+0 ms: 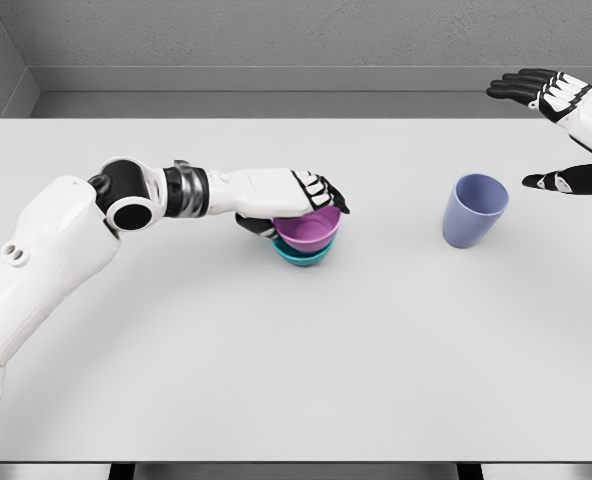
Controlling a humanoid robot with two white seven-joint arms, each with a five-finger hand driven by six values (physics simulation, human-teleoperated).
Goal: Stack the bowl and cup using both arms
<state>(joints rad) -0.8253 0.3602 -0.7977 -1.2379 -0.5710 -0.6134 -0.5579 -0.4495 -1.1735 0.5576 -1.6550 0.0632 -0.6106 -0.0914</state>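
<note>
Head view puts the purple bowl (309, 229) near the middle of the white table (276, 380), already nested in the teal bowl (302, 255) beneath it, whose rim shows only as a thin band below. Your left hand (294, 192) lies over the purple bowl's far rim, fingers curled down across the edge and the thumb tucked underneath, so it looks clamped on that bowl rather than resting on it. Well apart to the right, the lavender cup (474, 209) stands upright, mouth open and leaning slightly. Your right hand (556, 130) hovers just beyond the cup at the picture's edge, fingers spread wide with the thumb below, holding nothing.

The bowls seem seated, so the step in hand is likely letting go cleanly and bringing the cup over. Open the left fingers before lifting, straight up, or you may drag the purple bowl out of its nest. Bring the right hand around the cup's wall from the side, low enough not to tip it.
</note>
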